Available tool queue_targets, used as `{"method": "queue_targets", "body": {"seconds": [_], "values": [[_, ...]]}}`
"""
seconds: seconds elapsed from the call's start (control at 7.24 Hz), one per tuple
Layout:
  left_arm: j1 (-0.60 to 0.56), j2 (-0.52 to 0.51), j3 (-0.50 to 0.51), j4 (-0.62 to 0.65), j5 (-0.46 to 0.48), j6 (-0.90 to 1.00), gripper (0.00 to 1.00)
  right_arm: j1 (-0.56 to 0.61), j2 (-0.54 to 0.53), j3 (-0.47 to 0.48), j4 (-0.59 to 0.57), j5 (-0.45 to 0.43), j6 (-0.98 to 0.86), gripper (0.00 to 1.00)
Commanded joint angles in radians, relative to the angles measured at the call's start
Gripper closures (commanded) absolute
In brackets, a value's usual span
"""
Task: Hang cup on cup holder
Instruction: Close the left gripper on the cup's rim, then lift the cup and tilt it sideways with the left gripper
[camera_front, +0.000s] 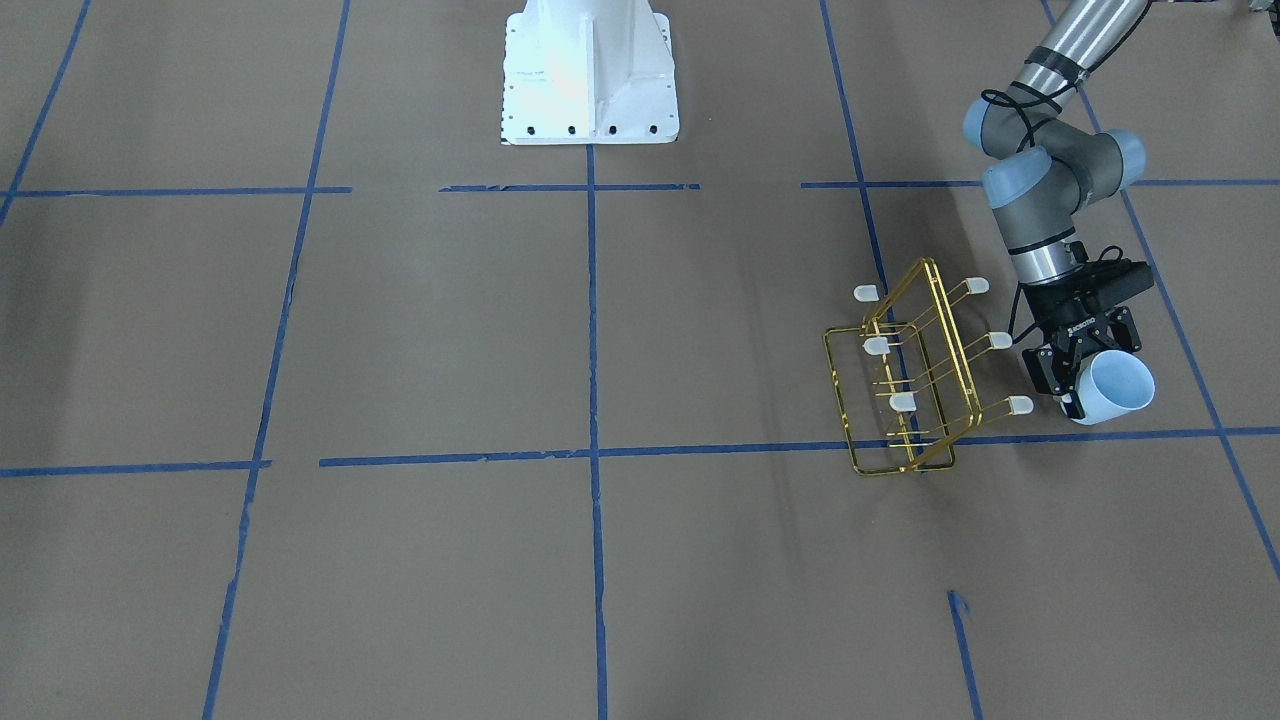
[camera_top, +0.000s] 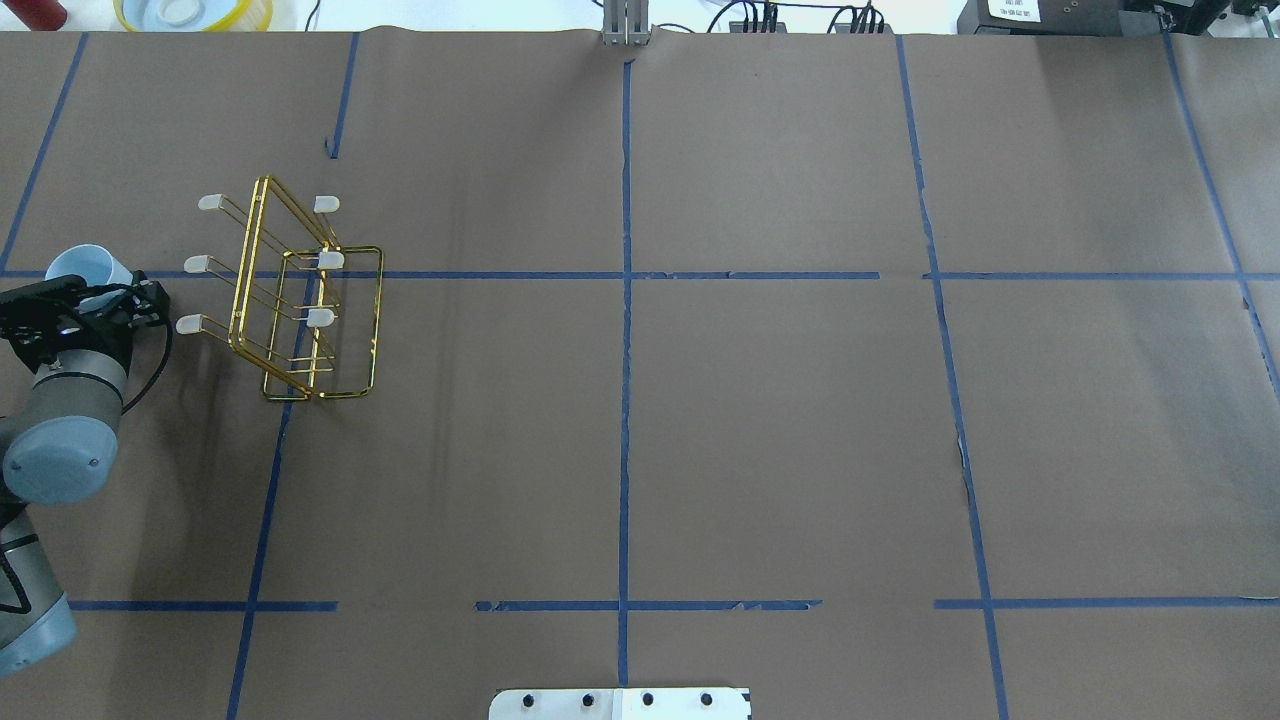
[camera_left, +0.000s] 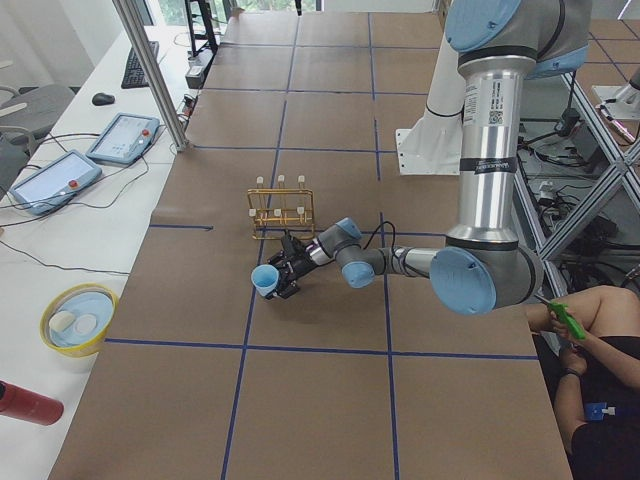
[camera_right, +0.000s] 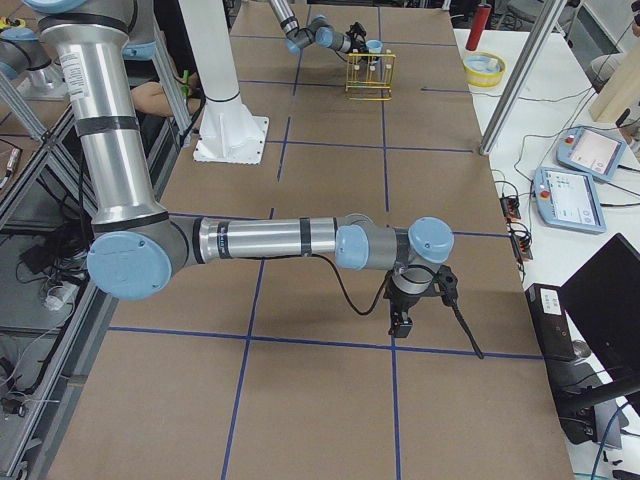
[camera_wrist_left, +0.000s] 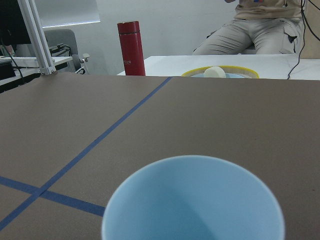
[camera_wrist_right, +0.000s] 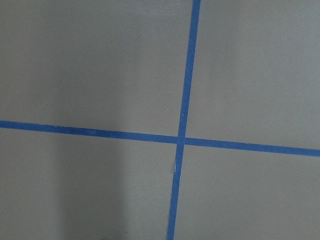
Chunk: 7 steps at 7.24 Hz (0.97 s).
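- The brown papered surface (camera_front: 400, 350) carries the cup holder (camera_front: 905, 375) well over on our left side, so we judge this to be work for the left arm alone.
- The cup holder stands on its rectangular base. Three prongs slant out towards our left arm and three towards the other side, and none of them bears a cup yet.
- The left gripper (camera_front: 1085, 370) is closing around the cup (camera_front: 1118, 390), just beside the holder on its outer side.
- The right gripper (camera_right: 410, 300) hangs over bare surface, well apart from all this. It shows only in the side view, so we cannot tell whether it is clenched or released.
- The cup's mouth faces up, as the front view and the left wrist view both show. We judge that we must turn the wrist until the mouth faces a prong tip before we bring the cup in.
- The nearest frosted cap (camera_front: 1020, 405) is our likely target. We line the mouth up along that prong's slant, slide the cup over the cap, and let go only once the cup rests on the wire.
- The holder is light wire, so a sideways knock could shift or tip it. We approach slowly along the prong's own line.
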Motion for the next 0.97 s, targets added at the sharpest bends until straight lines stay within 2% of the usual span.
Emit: {"method": "queue_targets", "body": {"seconds": [0.0,0.14,0.28,0.55,0.69,0.83], "values": [[-0.061,0.007,-0.065,-0.046,-0.02,0.009,1.0,0.0,0.0,0.0,0.001,0.0,0.0,0.0],[-0.091,0.016,-0.112,-0.045,-0.097,0.009,1.0,-0.001,0.0,0.0,0.001,0.0,0.0,0.0],[-0.127,0.048,-0.151,-0.044,-0.134,0.029,1.0,0.0,0.0,0.0,-0.001,0.0,0.0,0.0],[-0.139,0.181,-0.279,-0.094,-0.136,0.066,1.0,0.0,0.0,0.0,0.001,0.0,0.0,0.0],[-0.144,0.249,-0.309,-0.199,-0.139,0.063,1.0,0.0,0.0,0.0,-0.001,0.0,0.0,0.0],[-0.173,0.279,-0.329,-0.316,-0.196,0.058,1.0,0.0,0.0,0.0,0.001,0.0,0.0,0.0]]}}
